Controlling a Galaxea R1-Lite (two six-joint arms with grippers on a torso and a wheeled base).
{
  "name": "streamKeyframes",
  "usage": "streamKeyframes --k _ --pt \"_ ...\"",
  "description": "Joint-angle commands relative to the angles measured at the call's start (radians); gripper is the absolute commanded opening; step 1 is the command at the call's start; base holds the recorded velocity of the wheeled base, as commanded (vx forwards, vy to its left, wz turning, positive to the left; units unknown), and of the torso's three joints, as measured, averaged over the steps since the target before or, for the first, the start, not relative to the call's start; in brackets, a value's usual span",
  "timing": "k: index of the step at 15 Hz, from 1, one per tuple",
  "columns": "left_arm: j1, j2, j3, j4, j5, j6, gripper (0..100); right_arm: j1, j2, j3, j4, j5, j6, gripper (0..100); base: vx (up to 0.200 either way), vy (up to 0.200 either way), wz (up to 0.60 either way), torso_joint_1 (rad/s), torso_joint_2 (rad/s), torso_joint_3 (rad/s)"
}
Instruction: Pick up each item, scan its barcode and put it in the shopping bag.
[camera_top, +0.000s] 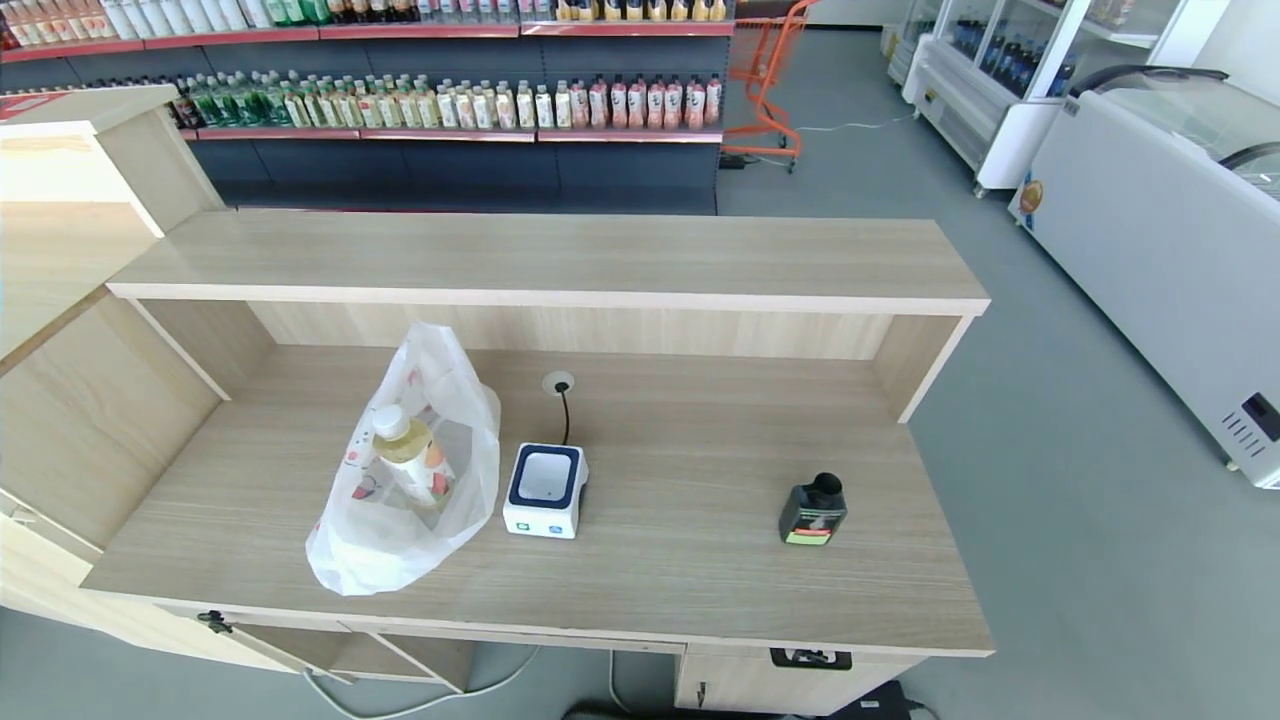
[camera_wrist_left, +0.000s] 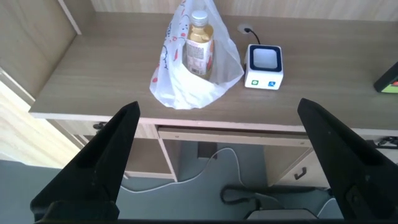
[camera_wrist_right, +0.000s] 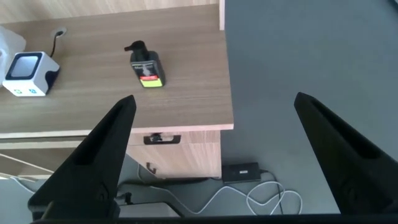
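Tipping is your main risk: the dark bottle (camera_top: 812, 510) seems to stand upright on the right part of the counter (camera_top: 680, 580), well apart from the scanner (camera_top: 545, 488). It is short with a narrow black top, so a finger that meets it off-centre could knock it over or push it toward the counter's front edge. Come down around its body, not the cap.

Your right gripper (camera_wrist_right: 216, 99) hangs off the counter, out in front of its edge, with its fingers spread wide and nothing between them. Your left gripper (camera_wrist_left: 219, 109) is also spread and empty, high in front of the counter on the bag's side.

A failed scan is the second risk. You can see a coloured label on the side facing you, but where the barcode sits is too small to tell, so you may need to turn the bottle over the scanner's window.

The shopping bag (camera_top: 340, 560) is thin plastic, just beside the scanner on its left, with a pale-capped bottle (camera_top: 408, 455) already standing inside. Its mouth is slack and partly closed around that bottle, so a drop could catch the rim, drag the bag, or topple the bottle.

The scanner's cable (camera_top: 565, 410) runs back to a hole in the counter, out of your path. The raised shelf (camera_top: 550, 260) overhangs the back, so keep lifts low.
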Motion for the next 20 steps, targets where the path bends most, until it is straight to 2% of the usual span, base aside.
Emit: streamKeyframes --k 1,2,3,4,5,6,9,14,16,18,20 --pt "0.0 0.0 0.0 0.0 0.001 -0.001 100 0.001 0.002 0.0 0.0 0.0 -0.007 100 0.0 0.0 0.0 0.0 0.0 0.0" --pt "0.0 0.0 0.0 0.0 0.001 -0.001 100 0.003 0.002 -0.006 -0.006 0.002 -0.007 100 0.0 0.0 0.0 0.0 0.0 0.0" --pt "0.0 0.0 0.0 0.0 0.001 -0.001 100 0.032 0.201 -0.235 0.034 0.058 0.004 100 0.0 0.0 0.0 0.0 0.0 0.0" --pt "0.0 0.0 0.0 0.0 0.001 -0.001 100 0.033 0.378 -0.371 0.063 0.061 0.019 100 0.0 0.0 0.0 0.0 0.0 0.0" --pt "0.0 0.0 0.0 0.0 0.001 -0.001 100 0.032 0.569 -0.5 0.095 0.048 0.022 100 0.0 0.0 0.0 0.0 0.0 0.0" --pt "0.0 0.0 0.0 0.0 0.001 -0.001 100 -0.01 0.743 -0.551 0.133 -0.008 0.01 100 0.0 0.0 0.0 0.0 0.0 0.0" --pt "0.0 0.0 0.0 0.0 0.001 -0.001 100 -0.051 1.086 -0.558 0.15 -0.087 -0.094 100 0.0 0.0 0.0 0.0 0.0 0.0" --pt "0.0 0.0 0.0 0.0 0.001 -0.001 100 0.007 1.424 -0.564 0.124 -0.092 -0.22 100 0.0 0.0 0.0 0.0 0.0 0.0" --pt "0.0 0.0 0.0 0.0 0.001 -0.001 100 0.013 1.576 -0.564 -0.065 -0.086 -0.346 100 0.0 0.0 0.0 0.0 0.0 0.0" --pt "0.0 0.0 0.0 0.0 0.001 -0.001 100 0.01 1.679 -0.571 -0.224 -0.001 -0.467 100 0.0 0.0 0.0 0.0 0.0 0.0" --pt "0.0 0.0 0.0 0.0 0.001 -0.001 100 0.006 1.752 -0.6 -0.284 0.163 -0.542 100 0.0 0.0 0.0 0.0 0.0 0.0"
